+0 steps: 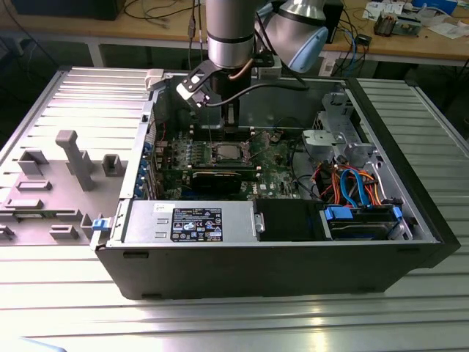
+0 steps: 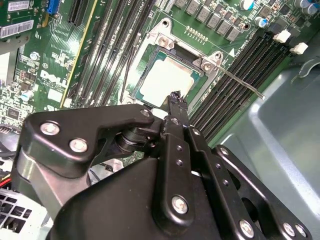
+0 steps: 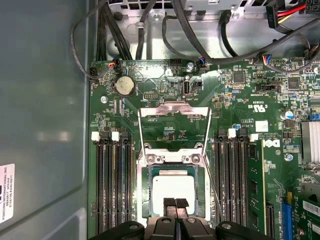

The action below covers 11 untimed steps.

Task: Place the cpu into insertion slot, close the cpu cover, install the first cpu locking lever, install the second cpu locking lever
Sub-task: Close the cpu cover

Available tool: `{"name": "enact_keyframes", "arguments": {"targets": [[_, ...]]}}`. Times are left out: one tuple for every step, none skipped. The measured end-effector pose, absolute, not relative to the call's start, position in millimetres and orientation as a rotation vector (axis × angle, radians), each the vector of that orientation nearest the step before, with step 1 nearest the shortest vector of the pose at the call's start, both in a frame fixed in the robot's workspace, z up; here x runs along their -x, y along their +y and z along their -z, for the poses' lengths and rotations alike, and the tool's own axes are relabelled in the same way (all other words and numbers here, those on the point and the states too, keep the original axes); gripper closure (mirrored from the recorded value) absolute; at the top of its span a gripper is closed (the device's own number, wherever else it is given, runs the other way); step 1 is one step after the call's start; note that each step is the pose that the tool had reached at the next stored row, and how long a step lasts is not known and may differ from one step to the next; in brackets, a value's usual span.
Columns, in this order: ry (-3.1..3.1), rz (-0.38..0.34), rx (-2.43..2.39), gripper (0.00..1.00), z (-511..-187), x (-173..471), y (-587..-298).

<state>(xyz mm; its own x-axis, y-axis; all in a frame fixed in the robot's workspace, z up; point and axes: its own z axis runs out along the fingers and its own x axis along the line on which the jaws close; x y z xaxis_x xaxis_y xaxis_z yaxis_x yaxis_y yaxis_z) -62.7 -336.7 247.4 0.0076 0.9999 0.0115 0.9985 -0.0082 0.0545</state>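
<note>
Exterior view first: the arm [image 1: 229, 37] is seen reaching straight down into the open computer case [image 1: 278, 257], which is laid on its side on the ribbed table [image 1: 220, 323]. The gripper [image 1: 231, 123] is parked just above the insertion slot [image 1: 227, 152] in the middle of the green board. Finger state can't really be judged from here.

Second wrist view: the cpu [image 2: 165, 80] is seen sitting flat inside the slot, silver top up, so step one can be called done. The gripper's two fingers are pressed together into one thin point with nothing pinched between them, and that point is held right at the chip's near edge. Whether contact is actually made can't be told. One locking lever [image 2: 240, 82] is seen as a thin rod sticking out sideways across the memory slots [image 2: 235, 75], clearly not latched.

First wrist view: the cpu cover [image 3: 175, 111] is flipped back on its hinge, standing open beyond the socket, with bare board visible through its square opening. The chip is left fully uncovered. The second lever can't be picked out with confidence.

So roughly a quarter done, it's reckoned: chip seated, cover not yet closed, both levers not yet locked
</note>
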Motion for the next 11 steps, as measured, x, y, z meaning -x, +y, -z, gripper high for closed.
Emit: {"name": "enact_keyframes", "arguments": {"targets": [[2.190,-0.072,-2.208,0.89,-247.5,62.8,-336.7],[2.190,-0.072,-2.208,0.89,-247.6,62.8,-336.7],[2.190,-0.072,-2.208,0.89,-247.6,62.8,-336.7],[2.190,-0.072,-2.208,0.89,-247.8,62.8,-336.8],[2.190,-0.072,-2.208,0.89,-248.0,62.8,-336.8],[2.190,-0.072,-2.208,0.89,-248.5,62.8,-336.8],[2.190,-0.072,-2.208,0.89,-248.5,62.8,-336.7],[2.190,-0.072,-2.208,0.89,-248.7,62.8,-336.7],[2.190,-0.072,-2.208,0.89,-248.7,62.8,-336.7],[2.190,-0.072,-2.208,0.89,-248.8,62.8,-336.7],[2.190,-0.072,-2.208,0.89,-248.8,62.8,-336.7]]}}
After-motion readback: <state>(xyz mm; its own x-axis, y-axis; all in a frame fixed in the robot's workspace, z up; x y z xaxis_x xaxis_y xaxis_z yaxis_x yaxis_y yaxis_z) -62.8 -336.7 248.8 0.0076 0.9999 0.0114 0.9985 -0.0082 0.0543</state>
